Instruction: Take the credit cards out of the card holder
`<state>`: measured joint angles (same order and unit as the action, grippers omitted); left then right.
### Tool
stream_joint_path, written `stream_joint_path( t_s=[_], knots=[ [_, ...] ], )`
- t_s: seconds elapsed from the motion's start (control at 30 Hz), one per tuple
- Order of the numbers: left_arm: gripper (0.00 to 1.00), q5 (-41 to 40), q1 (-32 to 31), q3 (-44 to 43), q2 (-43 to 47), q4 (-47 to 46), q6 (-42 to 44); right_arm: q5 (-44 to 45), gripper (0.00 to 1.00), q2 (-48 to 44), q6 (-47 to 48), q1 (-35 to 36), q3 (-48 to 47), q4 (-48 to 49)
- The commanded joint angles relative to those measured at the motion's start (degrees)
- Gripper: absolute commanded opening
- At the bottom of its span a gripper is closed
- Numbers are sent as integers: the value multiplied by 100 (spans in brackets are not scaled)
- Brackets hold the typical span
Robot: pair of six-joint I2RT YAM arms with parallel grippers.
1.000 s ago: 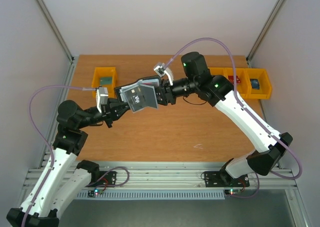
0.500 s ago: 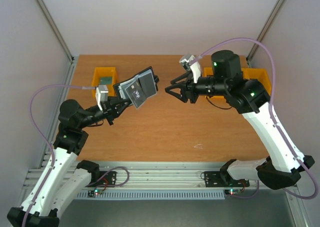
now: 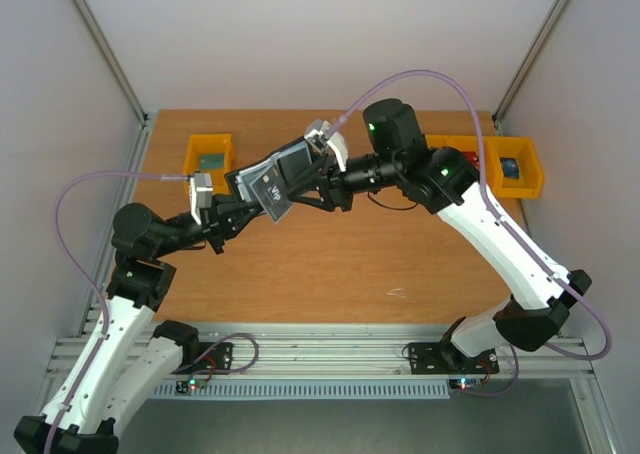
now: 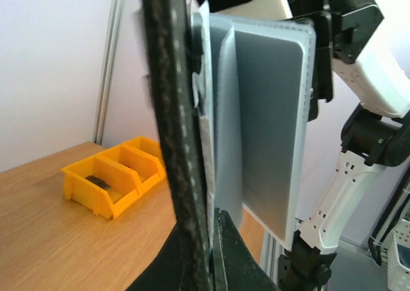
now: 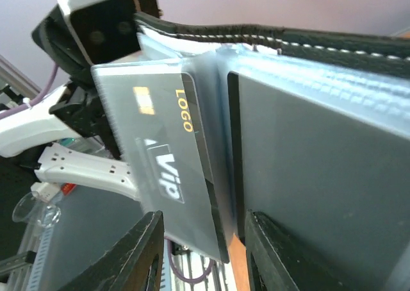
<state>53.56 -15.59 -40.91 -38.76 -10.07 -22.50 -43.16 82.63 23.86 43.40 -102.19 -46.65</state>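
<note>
Cards first: the dark card (image 5: 163,159) (image 3: 268,188), with LOGO in yellow and VIP in white on its face, sits inside a frosted sleeve of the card holder (image 5: 320,163) (image 3: 291,163) (image 4: 269,124), and it is not drawn out. The card holder is spread open in the air, well above the counter (image 3: 350,264), with its black stitched cover on the outside and its blue-grey pockets fanned toward my right arm. The pocket beside the dark card shows dark through the plastic, and I cannot tell whether a card lies in it. My left fingers (image 4: 236,265) (image 3: 236,210) are closed tight on the card holder's black cover at its lower edge. From that wrist the cover rises edge-on straight out of the pinch, and the pockets stand just to the right of it. My right fingers (image 5: 138,252) (image 3: 305,187) are partly open and grip nothing. The lower edge of the sleeve with the dark card hangs in the gap between them, nearer the finger on the left of that view. Whether either finger touches the plastic I cannot tell. From above, my two sets of fingers meet at the card holder from opposite sides, left from the left and right from the right. Beyond my left fingers, at the back of the counter, stands a yellow bin (image 3: 192,162). Behind my right arm runs a row of yellow bins (image 3: 535,181) (image 4: 80,185), well apart from the card holder.
</note>
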Motion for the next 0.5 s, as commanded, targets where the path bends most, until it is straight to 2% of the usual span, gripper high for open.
stream_joint_path(
  t_s=[0.0, 0.13, 0.27, 0.47],
  knots=[
    [0, 374, -16, -147, 132, -636, 21, 143, 36, 75, -37, -13, -318, 151],
    [0, 407, -20, -140, 125, -690, 53, 28, 38, 256, -109, -9, -361, 176],
    [0, 395, -16, -130, 128, -690, 62, -455, 39, 439, -215, 25, -408, 270],
    [0, 288, -15, -105, 142, -633, -5, -1221, 29, 580, -146, 151, -513, 178]
  ],
)
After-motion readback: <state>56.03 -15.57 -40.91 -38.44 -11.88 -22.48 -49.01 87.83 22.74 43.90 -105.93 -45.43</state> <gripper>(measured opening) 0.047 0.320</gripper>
